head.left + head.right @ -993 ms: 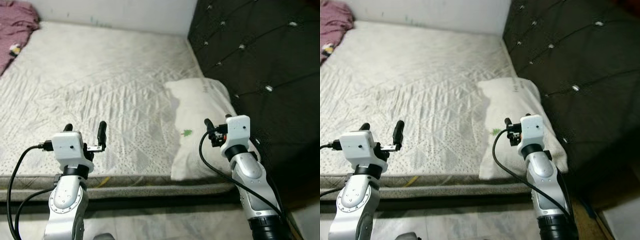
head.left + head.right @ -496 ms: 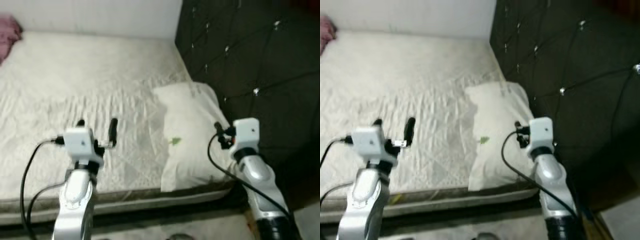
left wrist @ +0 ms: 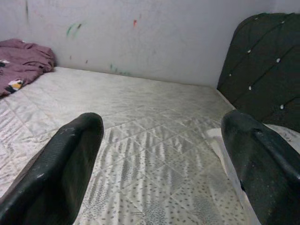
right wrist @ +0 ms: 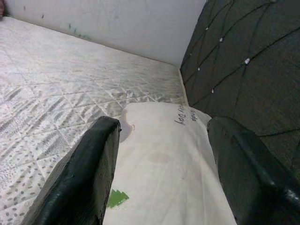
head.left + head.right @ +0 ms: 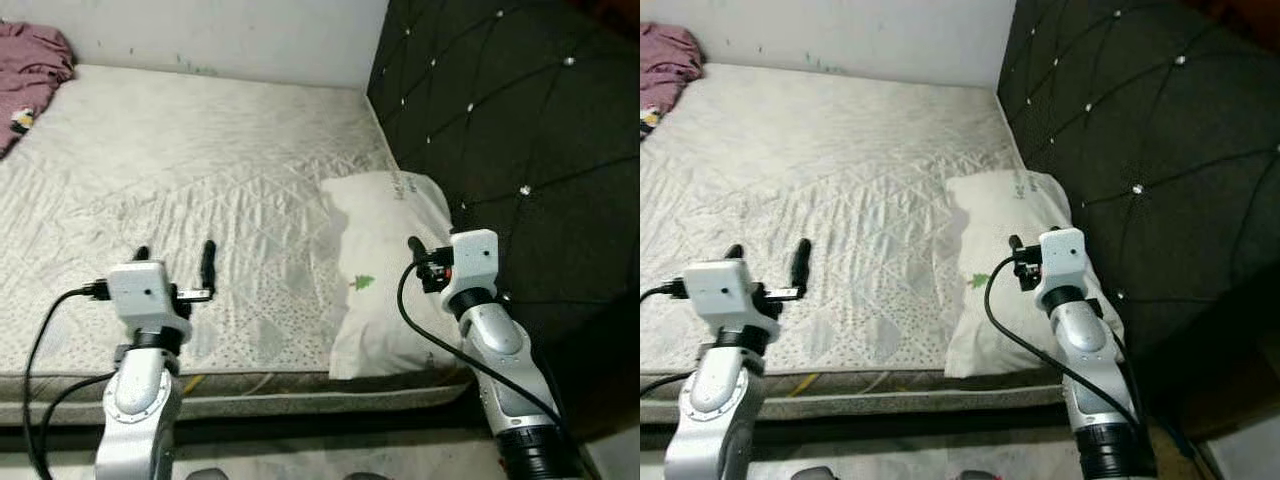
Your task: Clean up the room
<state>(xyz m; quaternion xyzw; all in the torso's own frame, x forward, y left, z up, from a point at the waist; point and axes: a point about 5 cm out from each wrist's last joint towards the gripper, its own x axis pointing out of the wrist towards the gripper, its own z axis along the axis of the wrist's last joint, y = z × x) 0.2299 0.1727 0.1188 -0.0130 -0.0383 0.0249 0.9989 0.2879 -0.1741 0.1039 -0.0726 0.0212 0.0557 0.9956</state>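
A white pillow [image 5: 385,270] with a small green tree mark lies on the right end of the white quilted mattress [image 5: 200,150], against the dark tufted headboard [image 5: 500,130]. A crumpled pink cloth [image 5: 30,60] sits at the mattress's far left corner. My left gripper [image 5: 174,258] is open over the mattress near its front edge, nothing between its fingers [image 3: 70,164]. My right gripper [image 5: 432,245] is open just above the pillow's right side. In the right wrist view the pillow [image 4: 164,164] lies right below the spread fingers [image 4: 93,168].
The bed's front edge [image 5: 280,385] runs across just before me, with a strip of grey floor [image 5: 300,460] below it. A white wall [image 5: 200,30] closes the far side, and the headboard blocks the right.
The whole picture swung left and blurred half a second ago, then settled back: the camera moved. Both grippers stay open in much the same pose, and the pillow lies as before.
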